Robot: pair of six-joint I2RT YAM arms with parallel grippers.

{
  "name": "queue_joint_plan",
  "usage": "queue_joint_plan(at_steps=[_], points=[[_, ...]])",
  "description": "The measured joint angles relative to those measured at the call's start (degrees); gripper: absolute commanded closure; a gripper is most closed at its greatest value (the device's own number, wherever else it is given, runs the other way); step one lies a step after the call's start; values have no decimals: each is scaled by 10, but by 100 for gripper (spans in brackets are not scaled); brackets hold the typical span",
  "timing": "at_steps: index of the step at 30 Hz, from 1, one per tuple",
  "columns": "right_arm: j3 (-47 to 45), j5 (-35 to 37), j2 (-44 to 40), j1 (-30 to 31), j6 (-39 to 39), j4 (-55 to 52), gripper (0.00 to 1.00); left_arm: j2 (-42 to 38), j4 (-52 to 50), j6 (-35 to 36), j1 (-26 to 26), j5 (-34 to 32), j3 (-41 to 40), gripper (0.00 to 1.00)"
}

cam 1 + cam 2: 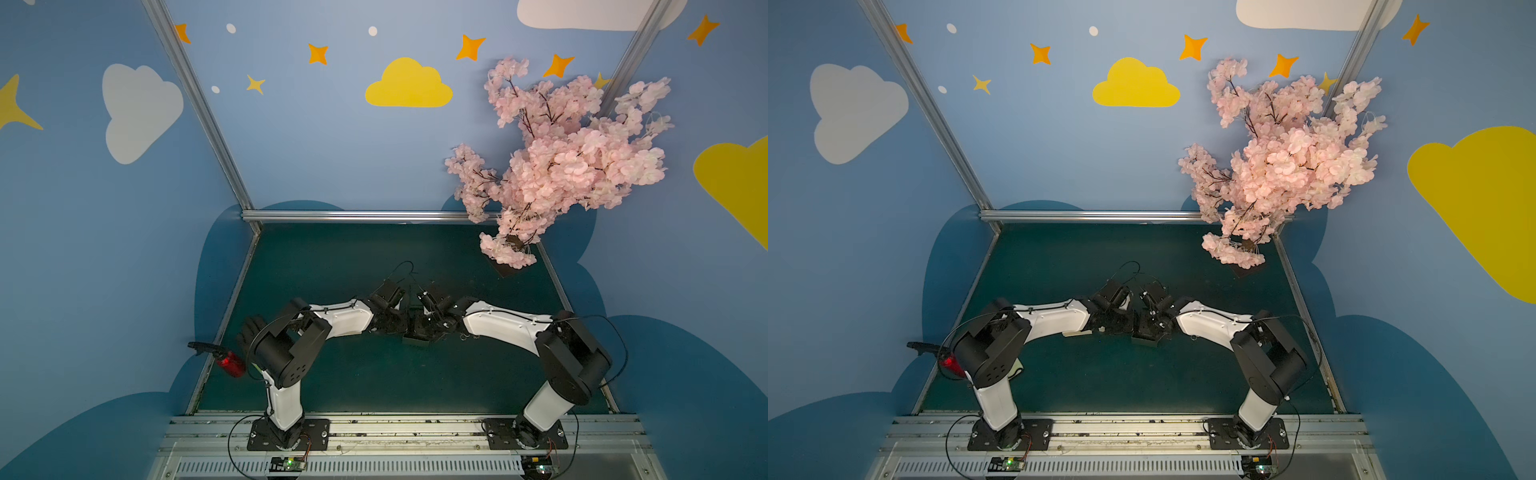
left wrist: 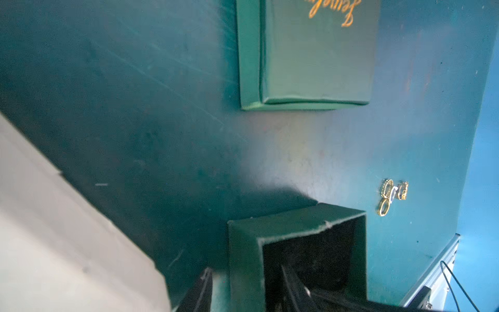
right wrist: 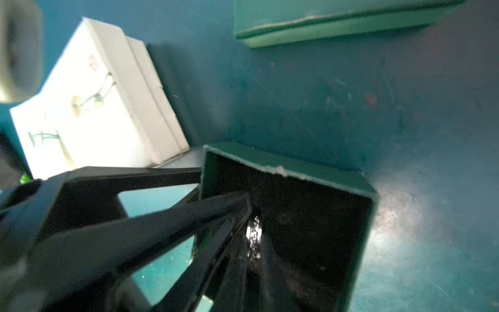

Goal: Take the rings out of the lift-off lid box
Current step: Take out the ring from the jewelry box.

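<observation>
One ring sits inside the open box. It looks light, hard and likely slippery, so the band suits our right pincer, closed on it. Our left pincer is open astride the box wall. Other rings lie on the table.

Both arms bend inward, left claw and right claw nearly meeting tips-down, the right pinched closed.

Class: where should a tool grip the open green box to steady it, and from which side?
Pinch one upright side wall of the open green box from above, one finger inside, one outside. Its top is open and its walls are thin and straight.
</observation>
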Motion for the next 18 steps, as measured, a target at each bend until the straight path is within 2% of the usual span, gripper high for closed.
queue_joint_plan(at_steps=[18], points=[[-37,17,-51,-6,13,57,100,9,10,-2,-1,-2,6,60]])
